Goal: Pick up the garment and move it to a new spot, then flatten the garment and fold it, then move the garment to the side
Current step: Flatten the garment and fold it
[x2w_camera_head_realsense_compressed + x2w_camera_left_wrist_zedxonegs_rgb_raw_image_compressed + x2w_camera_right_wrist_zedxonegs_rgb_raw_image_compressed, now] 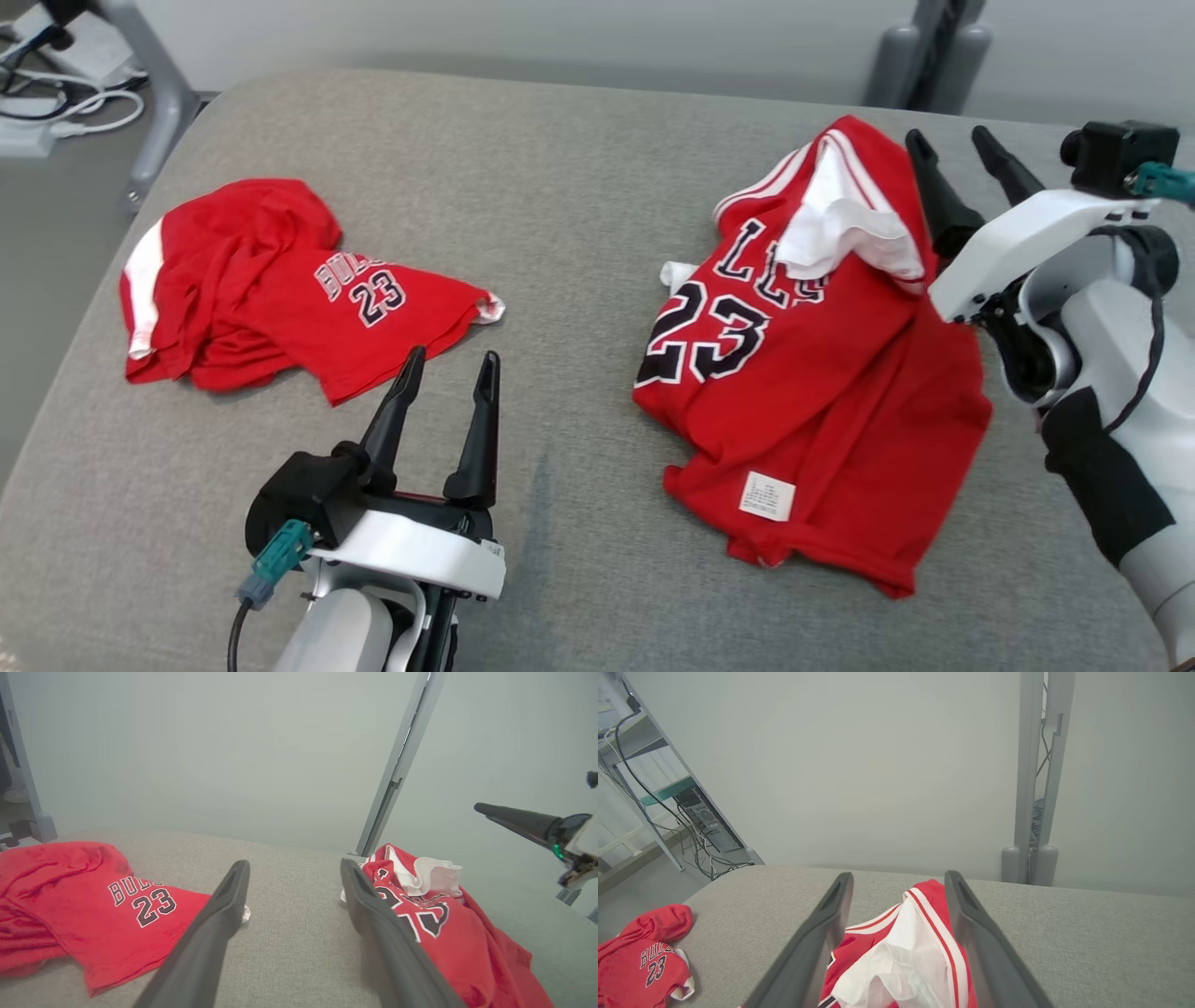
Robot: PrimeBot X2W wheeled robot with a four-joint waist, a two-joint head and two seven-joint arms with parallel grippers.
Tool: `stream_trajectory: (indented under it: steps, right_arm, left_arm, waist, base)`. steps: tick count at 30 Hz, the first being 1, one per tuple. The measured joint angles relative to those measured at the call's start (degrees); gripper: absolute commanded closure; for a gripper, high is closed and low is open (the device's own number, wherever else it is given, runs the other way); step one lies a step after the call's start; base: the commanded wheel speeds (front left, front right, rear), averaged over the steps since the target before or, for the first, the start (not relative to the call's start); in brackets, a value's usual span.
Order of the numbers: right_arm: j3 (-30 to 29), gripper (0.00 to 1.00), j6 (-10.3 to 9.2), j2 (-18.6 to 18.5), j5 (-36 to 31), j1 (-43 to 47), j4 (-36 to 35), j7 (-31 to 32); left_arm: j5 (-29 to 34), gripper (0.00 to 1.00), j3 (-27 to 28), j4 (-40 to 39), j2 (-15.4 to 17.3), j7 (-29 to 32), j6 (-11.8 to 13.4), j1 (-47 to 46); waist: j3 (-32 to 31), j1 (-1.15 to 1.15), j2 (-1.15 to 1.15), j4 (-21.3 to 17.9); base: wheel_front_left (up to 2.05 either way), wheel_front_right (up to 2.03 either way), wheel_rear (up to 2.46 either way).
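Note:
A crumpled red garment [822, 392] with a large black "23", a white inner flap and a white label lies on the right half of the grey padded table [579, 187]. My right gripper [948, 135] hovers at its far right edge, open, with nothing pinched; in the right wrist view its fingers [899, 875] straddle the garment's [915, 938] red-and-white trim from above. My left gripper [453, 357] is open over bare table at the near middle. In the left wrist view it [294, 863] points between the two shirts, the garment [448, 933] on its right.
A second red "23" shirt [280, 289] lies bunched at the table's left, just beyond my left gripper; it shows too as the shirt [93, 905] and the shirt [644, 956]. Grey posts [924, 47] stand behind the table. Cables and a frame leg [84, 103] are at far left.

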Motion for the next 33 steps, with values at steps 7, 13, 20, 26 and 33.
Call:
stream_trajectory:
  steps: [7, 13, 20, 26, 33]
  right_arm:
    - [1.2, 0.0, 0.0, -0.6, 1.8, 4.2, -7.0, -4.2]
    - [-4.3, 0.0, 0.0, -2.1, -2.6, 10.7, -17.2, -5.3]
    - [-16.3, 0.0, 0.0, 1.3, -14.6, 25.0, -30.9, -5.3]
    - [-21.0, 0.0, 0.0, 6.0, -21.1, 36.5, -37.0, -5.4]
    - [-23.2, 0.0, 0.0, 9.6, -23.4, 40.8, -39.2, -5.4]
  left_arm:
    - [1.0, 0.0, 2.6, -0.2, 0.0, 0.0, -0.1, 0.0]
    - [1.6, 0.0, 5.6, -0.9, 0.0, 0.0, -0.1, 0.3]
    - [2.1, 0.0, 7.5, -1.1, 0.0, 0.0, -0.4, 1.6]
    - [2.3, 0.0, 7.8, -0.6, 0.0, 0.0, -0.9, 3.0]
    - [2.5, 0.0, 7.7, -0.2, 0.0, 0.0, -0.9, 3.6]
  waist:
    - [-2.1, 0.0, 0.0, -4.1]
    - [-3.7, 0.0, 0.0, -8.4]
    - [-4.9, 0.0, 0.0, -12.0]
    - [-5.6, 0.0, 0.0, -13.3]
    - [-5.5, 0.0, 0.0, -13.6]
  base:
    - [0.0, 0.0, 0.0]
    - [0.0, 0.0, 0.0]
    - [0.0, 0.0, 0.0]
    - [0.0, 0.0, 0.0]
    - [0.0, 0.0, 0.0]
